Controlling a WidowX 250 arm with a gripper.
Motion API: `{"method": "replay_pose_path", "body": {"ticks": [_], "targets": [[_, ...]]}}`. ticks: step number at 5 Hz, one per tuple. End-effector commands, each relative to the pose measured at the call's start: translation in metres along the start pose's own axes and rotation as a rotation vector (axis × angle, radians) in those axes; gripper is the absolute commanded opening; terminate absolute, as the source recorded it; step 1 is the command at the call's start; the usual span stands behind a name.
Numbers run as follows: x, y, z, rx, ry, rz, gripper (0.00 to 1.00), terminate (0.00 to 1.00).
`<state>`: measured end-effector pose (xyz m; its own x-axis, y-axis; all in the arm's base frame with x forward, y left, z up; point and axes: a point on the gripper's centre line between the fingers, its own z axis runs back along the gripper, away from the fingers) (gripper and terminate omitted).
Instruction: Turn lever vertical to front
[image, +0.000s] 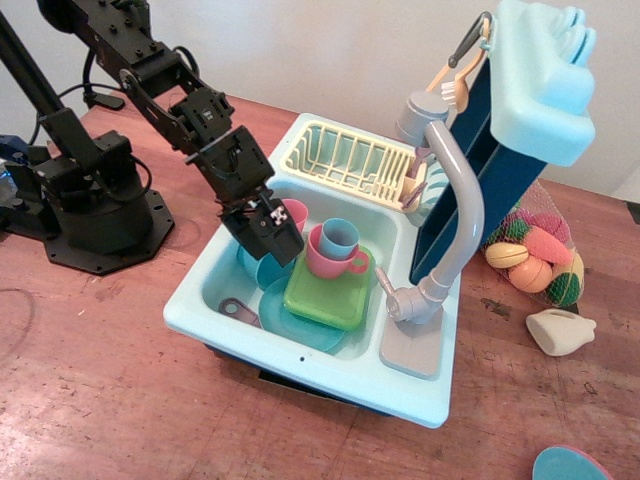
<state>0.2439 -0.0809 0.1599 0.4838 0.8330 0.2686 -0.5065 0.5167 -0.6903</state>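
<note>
The lever (384, 283) is a short grey stub on the round grey faucet base (408, 303), at the right rim of the light-blue toy sink (200, 300). It points up and left, toward the basin. The long curved grey spout (462, 205) rises behind it. My black gripper (283, 246) hangs over the left side of the basin, above a teal cup (262, 268), well left of the lever and not touching it. Its fingers look pressed together and hold nothing.
The basin holds a green square plate (325, 297), a pink cup (330, 258) with a blue cup (340, 236) in it, and a blue plate (290, 325). A yellow dish rack (350, 160) is behind. A net of toy food (535, 255) lies at right. The arm's base (95, 200) stands at left.
</note>
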Motion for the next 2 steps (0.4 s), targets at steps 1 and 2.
{"method": "replay_pose_path", "body": {"ticks": [1,2], "targets": [[0.0008,-0.0042,0.0016,-0.012,0.004,-0.019,1.0,0.0],[0.0008,-0.0042,0.0016,-0.012,0.004,-0.019,1.0,1.0]]}}
